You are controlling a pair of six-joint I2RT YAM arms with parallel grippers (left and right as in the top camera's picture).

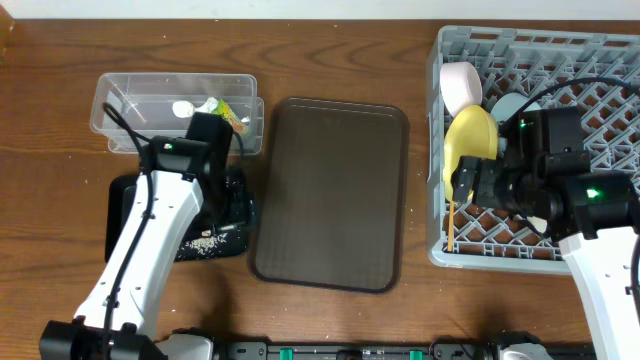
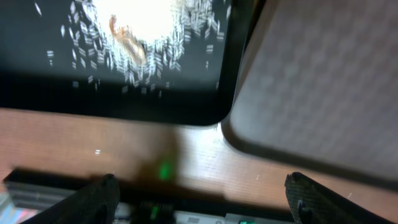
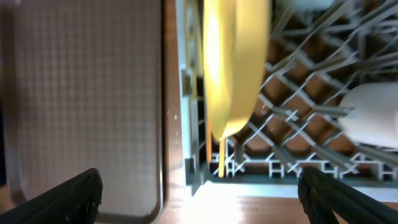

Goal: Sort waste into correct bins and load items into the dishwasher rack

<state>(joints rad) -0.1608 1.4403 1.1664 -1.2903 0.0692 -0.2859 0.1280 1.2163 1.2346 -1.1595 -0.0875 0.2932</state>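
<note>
**Both end effectors spread wide, nothing held**

At the far left of the table [image 1: 50, 60], the printed wrapper [image 1: 228, 112] and the crumpled white scrap [image 1: 183, 108] are seen inside the clear tub [image 1: 130, 95]. Nearer the camera, the black tray [image 1: 118, 215] is partly covered by the left arm, and rice grains [image 2: 143, 50] are scattered across its floor. The left end effector [image 2: 199, 202] is held above this tray's corner, fingers set wide apart and empty. The brown serving tray [image 1: 330, 195] is laid in the middle, just beside the black tray. In the dishwasher rack [image 1: 600, 55] on the right, the yellow plate [image 1: 470, 140] is stood on edge near the left wall, with the white-pinkish bowl [image 1: 462, 85] and the light blue bowl [image 1: 510, 105] beyond it. The chopsticks [image 1: 452, 228] are seen below the plate. The right end effector [image 3: 202, 193] is faced toward the plate, fingers spread wide, with nothing gripped.
</note>
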